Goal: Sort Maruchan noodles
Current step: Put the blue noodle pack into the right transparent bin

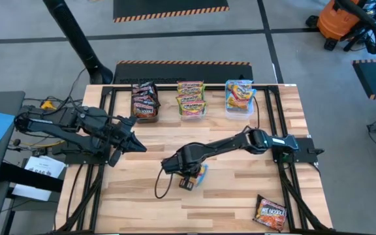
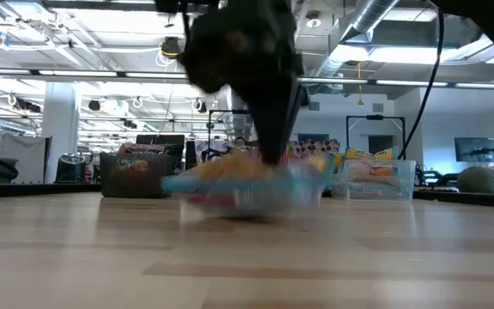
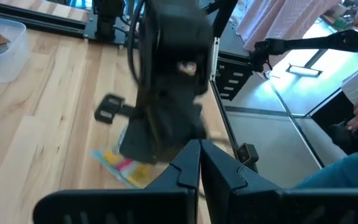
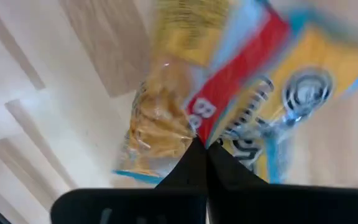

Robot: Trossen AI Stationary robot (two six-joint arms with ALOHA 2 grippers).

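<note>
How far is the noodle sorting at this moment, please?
Mostly done: three tubs at the far edge hold dark packets, orange-green packets and light blue packets. In hand: the right gripper is shut on a light blue packet mid-table. Left: one dark packet near the front corner. The left gripper waits shut.

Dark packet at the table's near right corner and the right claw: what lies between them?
Only bare wood. In the high view nothing sits between the dark packet and the right claw, which is shut on a light-blue packet.
</note>
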